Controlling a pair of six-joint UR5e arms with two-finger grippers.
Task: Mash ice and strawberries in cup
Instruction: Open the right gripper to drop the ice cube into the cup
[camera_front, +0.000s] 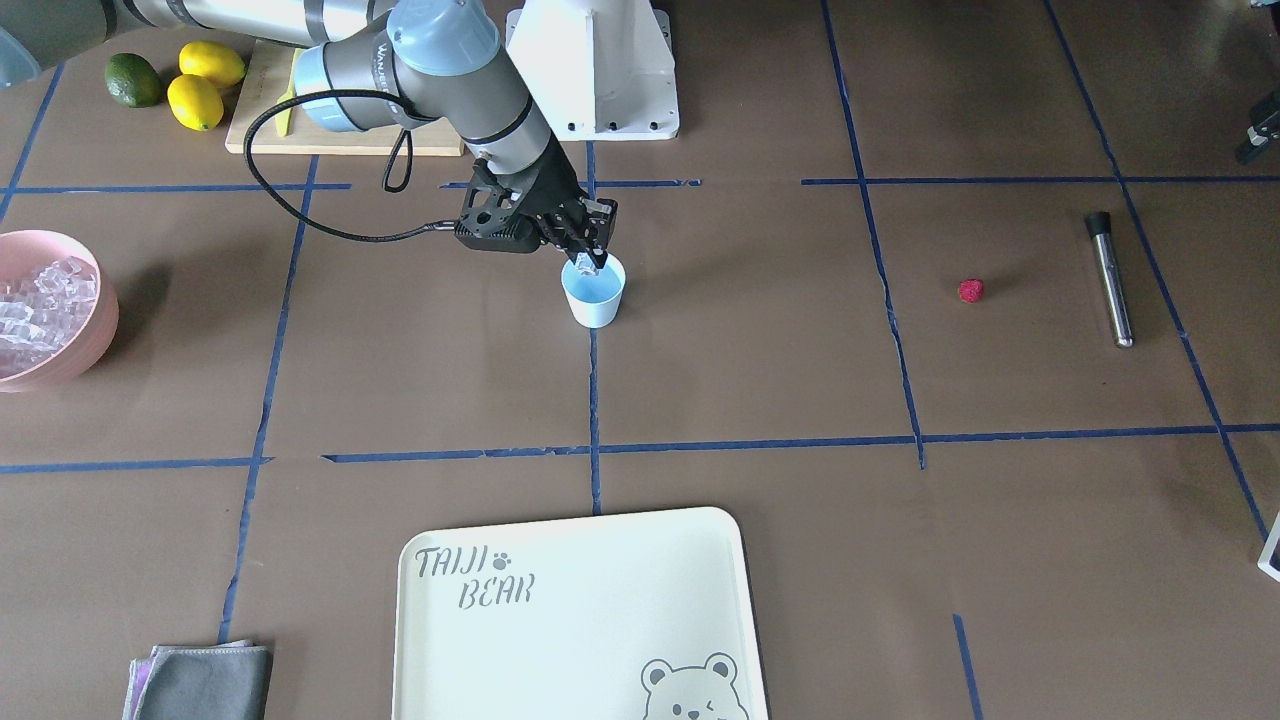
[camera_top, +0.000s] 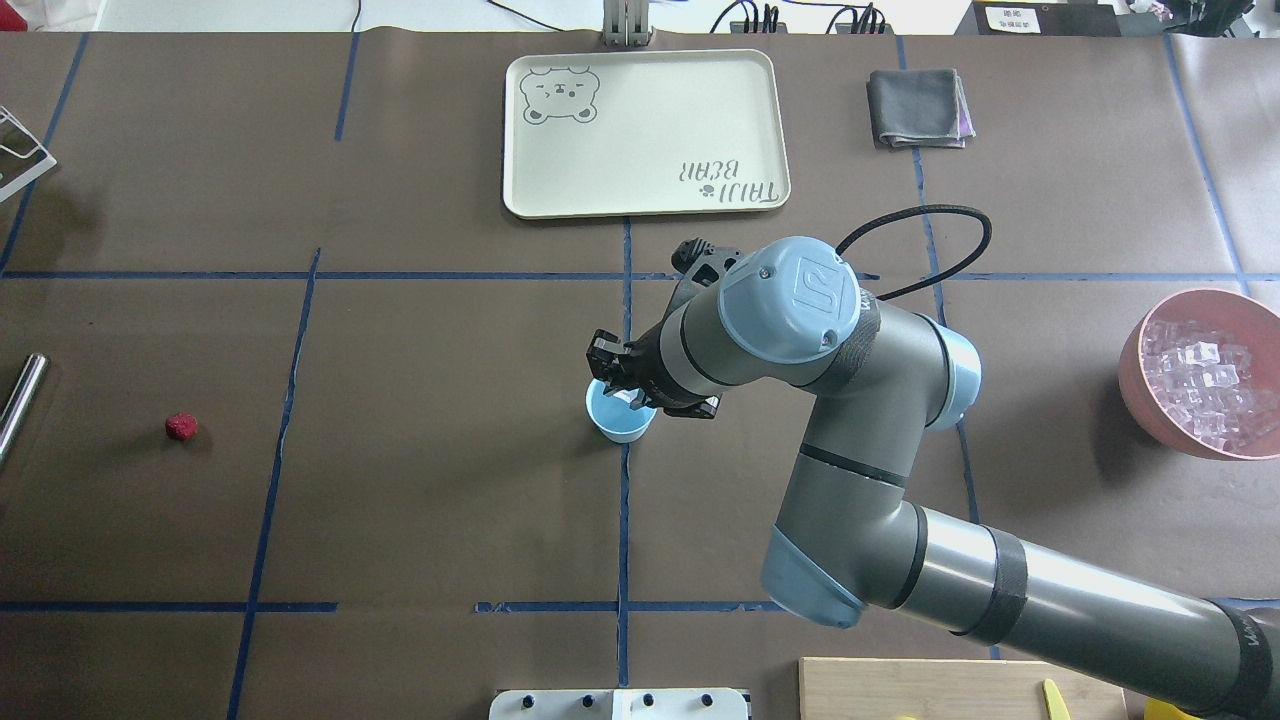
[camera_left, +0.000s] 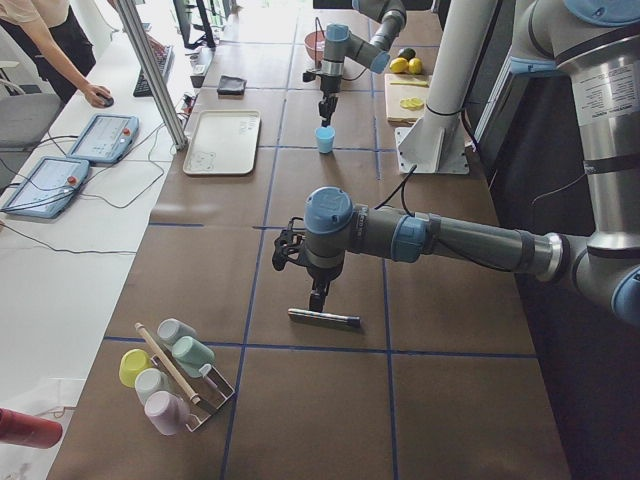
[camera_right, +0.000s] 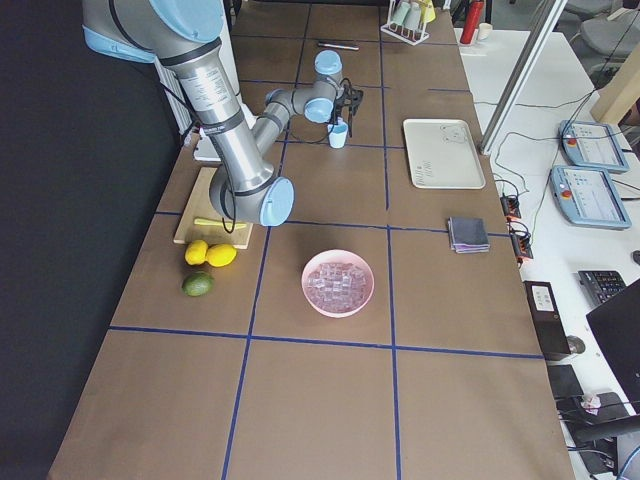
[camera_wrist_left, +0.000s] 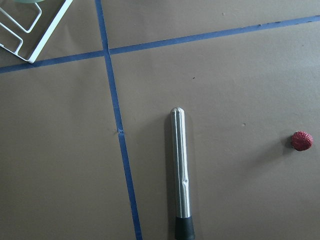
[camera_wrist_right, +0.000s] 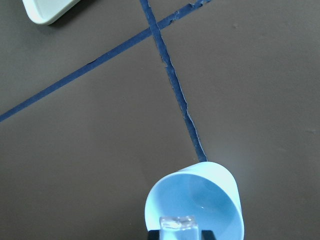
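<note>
Since 1 ice cube (camera_wrist_right: 177, 222) is being let go above the cup (camera_wrist_right: 200, 195), step in hand: loading ice, by my judgement; mashing is not yet begun.
Right gripper (camera_front: 590, 262): its 2 fingers are letting go of the ice cube and point down over the cup's mouth, toward the robot-side rim, so that a release should drop the cube inside and not on the table.
Cup: upright on the blue tape line at the table's middle, within reach of both arms; its blue inside looks empty, though the fingers hide part of the floor.
Pink bowl (camera_top: 1135, 370): out on the robot's right, well apart from the cup, with a heap of ice (camera_top: 1200, 390) in it, the stock for the right arm.
Strawberry (camera_front: 970, 290): 1 red berry alone on the table on the robot's left, well apart from the cup and near the metal rod (camera_front: 1110, 280).
Metal rod: lies flat, its black end toward the robot, likely the mashing tool.
Left gripper (camera_left: 318, 297): hangs just over the rod, a ready spot for picking it up; its claw is wide open.
</note>
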